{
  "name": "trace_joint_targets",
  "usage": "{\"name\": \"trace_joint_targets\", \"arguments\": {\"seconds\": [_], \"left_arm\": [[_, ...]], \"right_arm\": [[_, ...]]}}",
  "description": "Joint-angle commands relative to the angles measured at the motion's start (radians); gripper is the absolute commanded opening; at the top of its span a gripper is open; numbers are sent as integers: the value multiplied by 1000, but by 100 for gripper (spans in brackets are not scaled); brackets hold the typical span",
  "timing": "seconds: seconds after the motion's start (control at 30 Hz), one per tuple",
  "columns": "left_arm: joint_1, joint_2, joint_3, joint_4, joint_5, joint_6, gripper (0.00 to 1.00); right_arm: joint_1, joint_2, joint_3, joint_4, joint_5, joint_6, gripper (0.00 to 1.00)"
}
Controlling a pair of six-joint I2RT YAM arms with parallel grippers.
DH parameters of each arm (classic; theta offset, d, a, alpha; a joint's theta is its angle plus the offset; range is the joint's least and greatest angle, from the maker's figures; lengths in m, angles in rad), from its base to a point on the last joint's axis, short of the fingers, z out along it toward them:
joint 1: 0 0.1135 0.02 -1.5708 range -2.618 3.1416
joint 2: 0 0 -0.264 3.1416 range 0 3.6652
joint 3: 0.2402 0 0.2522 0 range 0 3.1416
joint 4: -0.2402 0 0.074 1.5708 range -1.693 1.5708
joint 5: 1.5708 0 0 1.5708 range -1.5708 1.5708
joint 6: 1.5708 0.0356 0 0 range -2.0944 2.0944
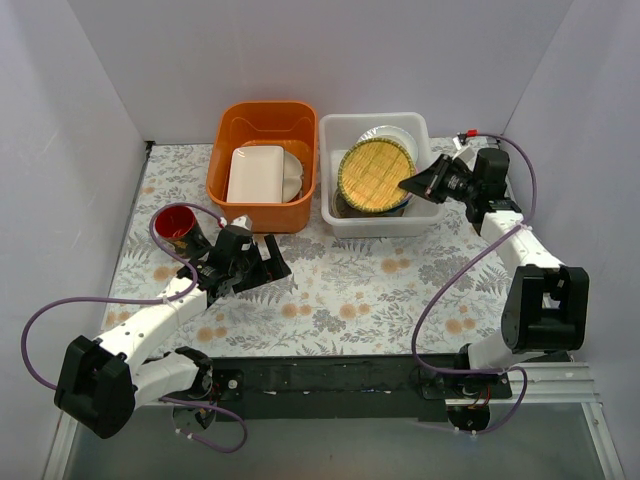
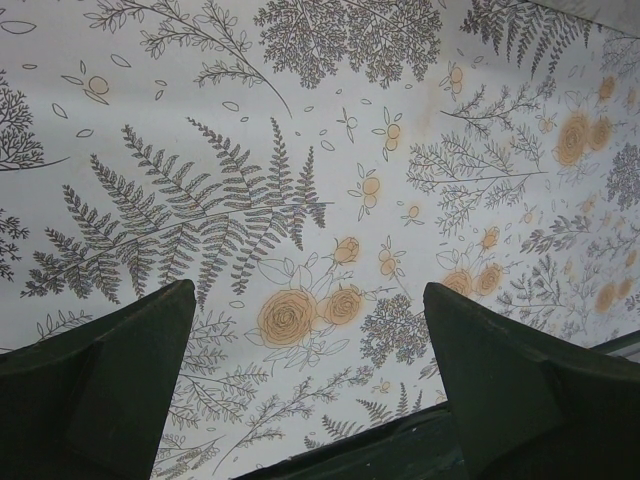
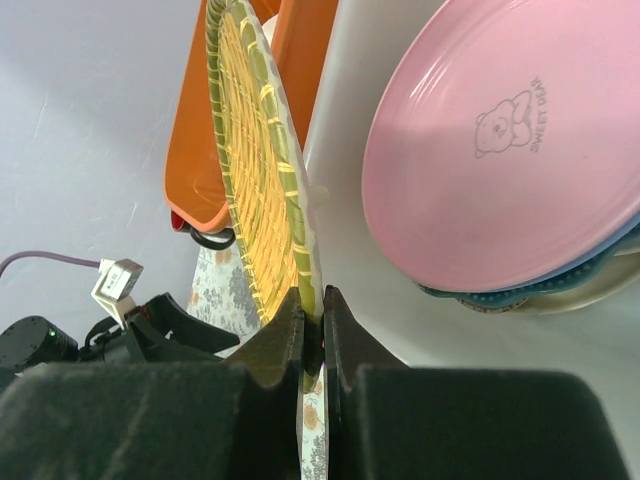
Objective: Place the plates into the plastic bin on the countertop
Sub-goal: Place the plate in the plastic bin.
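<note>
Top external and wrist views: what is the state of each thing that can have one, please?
Left hand: open, empty, over the countertop cloth.
Right hand: shut on the rim of the yellow plate.
Yellow plate: held on edge over the plastic bin.
Pink plate: in the bin, on top of other plates.
Plastic bin: holds plates.
Orange tub: holds a cream dish.
</note>
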Motion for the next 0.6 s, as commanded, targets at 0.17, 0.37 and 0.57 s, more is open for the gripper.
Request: {"name": "trace_joint_targets", "arguments": {"seconds": [0.17, 0.37, 0.57], "left_arm": [[0, -27, -15, 4, 0, -4, 98], [0, -40, -10, -9, -6, -5, 98], [0, -37, -3, -16, -11, 1, 98]], "right_arm": [[-53, 83, 95, 125, -43, 46, 1], [-73, 126, 124, 140, -46, 60, 1], [-82, 155, 154, 140, -44, 64, 1]]}}
